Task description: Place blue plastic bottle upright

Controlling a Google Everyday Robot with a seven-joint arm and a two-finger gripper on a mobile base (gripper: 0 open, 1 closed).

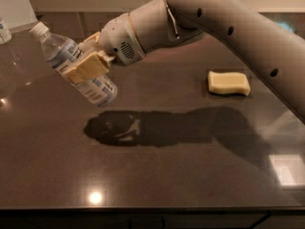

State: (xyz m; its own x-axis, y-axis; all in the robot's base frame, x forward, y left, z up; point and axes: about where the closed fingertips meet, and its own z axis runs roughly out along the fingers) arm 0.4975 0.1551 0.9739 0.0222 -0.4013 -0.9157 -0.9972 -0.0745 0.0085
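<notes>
The blue plastic bottle (pixel 71 63) is a clear bluish bottle with a white cap and a white-and-blue label. It hangs in the air above the dark table (pixel 157 175), tilted with its cap up and to the left. My gripper (pixel 88 63) is shut on the bottle's middle, its tan fingers (pixel 90 67) pressed over the label. The arm reaches in from the upper right. The bottle's base is clear of the table, with its shadow below.
A pale yellow sponge (pixel 228 82) lies on the table at the right. Part of another bottle (pixel 5 31) shows at the far left edge. The table's front edge runs along the bottom.
</notes>
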